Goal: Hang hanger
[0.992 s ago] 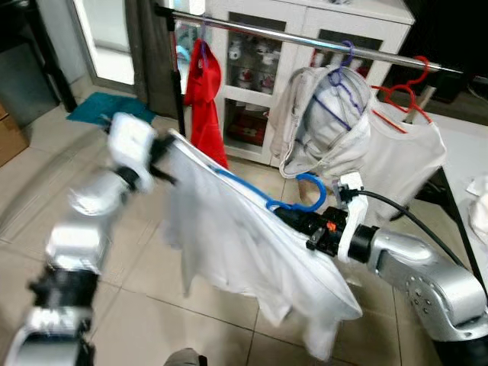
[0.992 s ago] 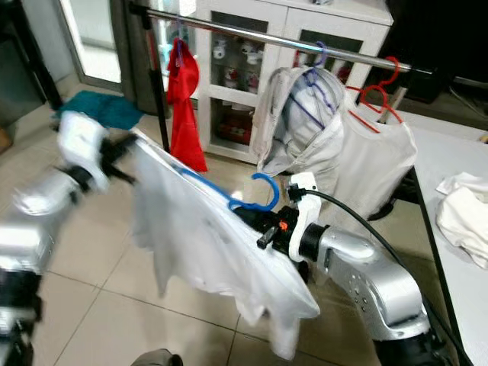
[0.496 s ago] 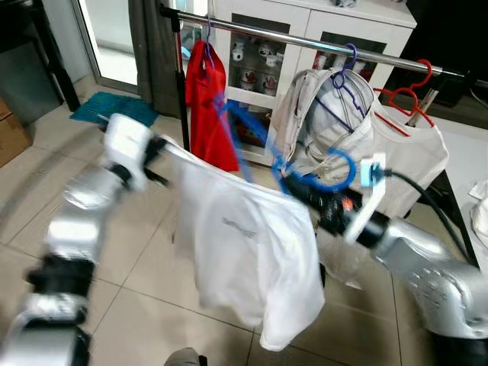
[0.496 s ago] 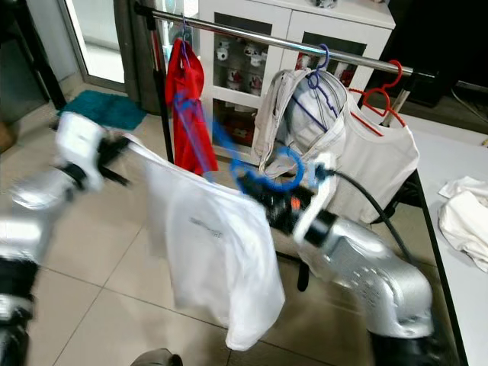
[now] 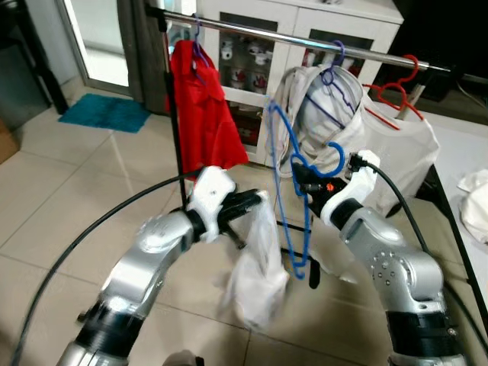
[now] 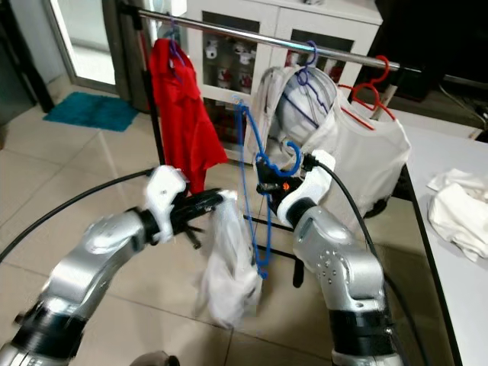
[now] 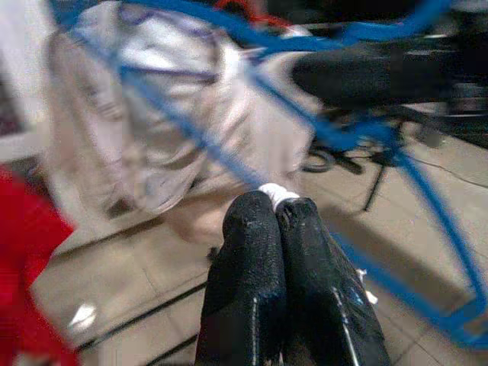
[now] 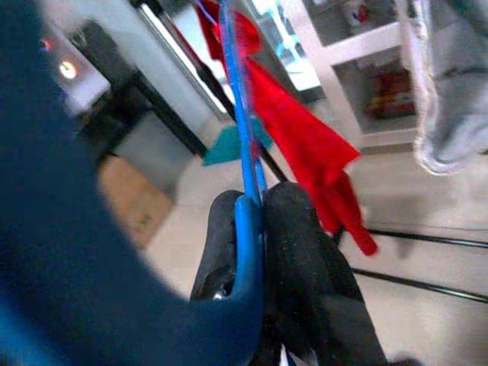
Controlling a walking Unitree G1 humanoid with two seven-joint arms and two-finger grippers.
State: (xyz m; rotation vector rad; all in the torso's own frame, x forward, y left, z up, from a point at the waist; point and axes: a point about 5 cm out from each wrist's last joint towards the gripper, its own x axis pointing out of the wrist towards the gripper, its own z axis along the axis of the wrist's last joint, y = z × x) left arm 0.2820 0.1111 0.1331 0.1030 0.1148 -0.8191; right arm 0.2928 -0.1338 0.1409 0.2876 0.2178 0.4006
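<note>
While the blue hanger (image 5: 288,191) hangs bare and sideways in the right gripper (image 5: 305,185), pinched just under its hook, the white shirt (image 5: 255,267) droops in a loose bunch from the left gripper (image 5: 255,204), beside the hanger and below it. In the left eye view both are in front of the clothes rail (image 5: 252,29), short of its middle stretch, between the red garment (image 5: 200,107) near the rail's left end and the grey-white garment (image 5: 328,122) on a purple hanger (image 5: 335,76). A red hanger (image 5: 396,90) with a white top sits toward the rail's right end.

The right eye view shows the same: the hanger's hook is well below the rail, and the shirt looks to be off the frame, though blur leaves a last snag possible.

In the left wrist view the two black fingers (image 7: 290,259) are pressed together with a scrap of white cloth nipped at their tips; blue wire crosses behind.

In the right wrist view the fingers (image 8: 297,244) are clamped on the blue wire, which runs up between them.

The hanger looks light, thin and stiff, probably smooth enough to twist in a pinch, so the hold at the neck below the hook suits it best. The shirt is soft and limp; it will sag and slide, and wants holding at the shoulder or collar.
</note>
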